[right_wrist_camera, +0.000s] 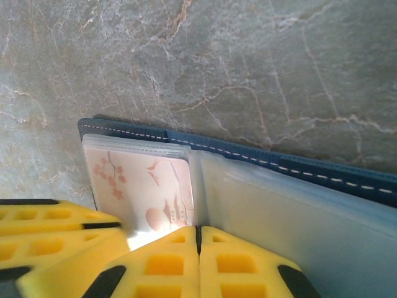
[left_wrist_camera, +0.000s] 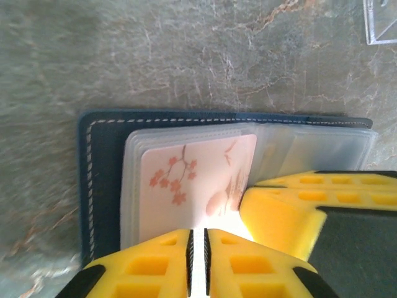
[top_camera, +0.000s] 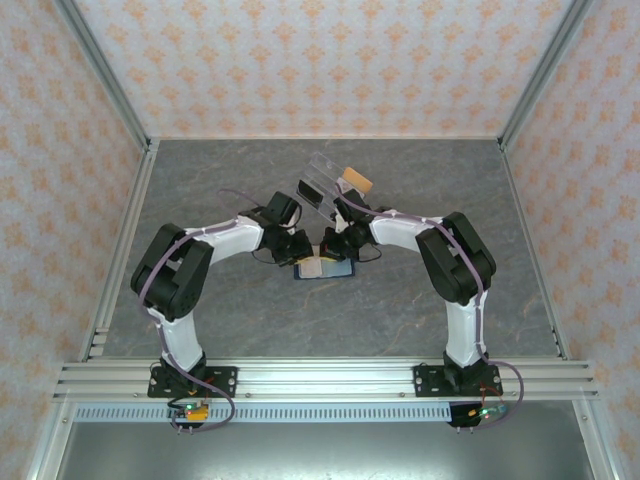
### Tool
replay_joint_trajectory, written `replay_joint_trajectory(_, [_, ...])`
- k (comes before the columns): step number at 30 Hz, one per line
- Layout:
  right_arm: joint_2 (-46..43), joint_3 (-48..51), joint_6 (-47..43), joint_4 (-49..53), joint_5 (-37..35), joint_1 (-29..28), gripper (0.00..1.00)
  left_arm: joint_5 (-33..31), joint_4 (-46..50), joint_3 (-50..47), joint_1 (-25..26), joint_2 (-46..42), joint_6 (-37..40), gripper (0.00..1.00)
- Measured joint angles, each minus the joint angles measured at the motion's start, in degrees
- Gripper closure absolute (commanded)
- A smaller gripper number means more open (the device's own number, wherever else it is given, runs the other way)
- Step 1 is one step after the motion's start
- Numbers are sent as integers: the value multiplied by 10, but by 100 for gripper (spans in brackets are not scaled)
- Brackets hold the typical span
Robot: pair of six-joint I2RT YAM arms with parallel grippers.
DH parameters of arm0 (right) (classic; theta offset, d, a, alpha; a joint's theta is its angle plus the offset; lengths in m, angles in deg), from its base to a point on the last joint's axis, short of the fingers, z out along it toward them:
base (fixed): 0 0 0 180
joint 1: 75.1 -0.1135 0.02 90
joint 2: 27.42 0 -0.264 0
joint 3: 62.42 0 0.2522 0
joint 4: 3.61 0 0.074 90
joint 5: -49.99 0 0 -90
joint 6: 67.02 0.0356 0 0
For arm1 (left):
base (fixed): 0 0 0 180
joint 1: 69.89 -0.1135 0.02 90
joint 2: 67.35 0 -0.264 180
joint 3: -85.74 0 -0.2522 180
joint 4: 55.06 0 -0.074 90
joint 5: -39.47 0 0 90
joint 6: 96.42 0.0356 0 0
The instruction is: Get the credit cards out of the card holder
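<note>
**Both grippers closed over the open card holder**

The card holder is seen lying open and flat on the grey marbled table, about midway across it, directly between the two wrists. Its navy cover with pale stitching is turned down, and its clear plastic sleeves are turned up. A whitish-pink card printed with blossoms is seen lodged in the sleeves of the left half.

The left gripper is placed over that card. Its yellow fingers are drawn together until only a thin slit is left. Whether the card or a sleeve edge is pinched in that slit cannot be told.

The right gripper is set just beside it, at the fold between the two halves. Its fingers are clenched against each other and nothing can be made out between them. The two grippers are seen close together, almost touching.

Farther back, a clear acrylic box is seen tilted on the table. A black card is held inside it, and an orange-tan card is seen at its far right end.
</note>
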Motion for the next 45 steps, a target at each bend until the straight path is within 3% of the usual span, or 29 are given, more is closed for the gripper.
replay_joint_trajectory(5, [0, 0, 0, 0, -1, 0, 95, -42, 32, 0, -2, -37, 0, 79])
replay_joint_trajectory(8, [0, 0, 0, 0, -2, 0, 88, -53, 40, 0, -5, -37, 0, 79])
replay_joint_trajectory(13, [-2, 0, -2, -2, -2, 0, 76, -51, 41, 0, -7, -31, 0, 83])
replay_joint_trajectory(21, [-3, 0, -2, -4, -2, 0, 72, -35, 38, 0, -7, 5, 0, 87])
replay_joint_trajectory(32, [-3, 0, -2, -4, 0, 0, 73, -21, 29, 0, -8, 8, 0, 92])
replay_joint_trajectory(45, [-10, 20, -2, -26, 23, 10, 89, -21, 28, 0, -8, 10, 0, 99])
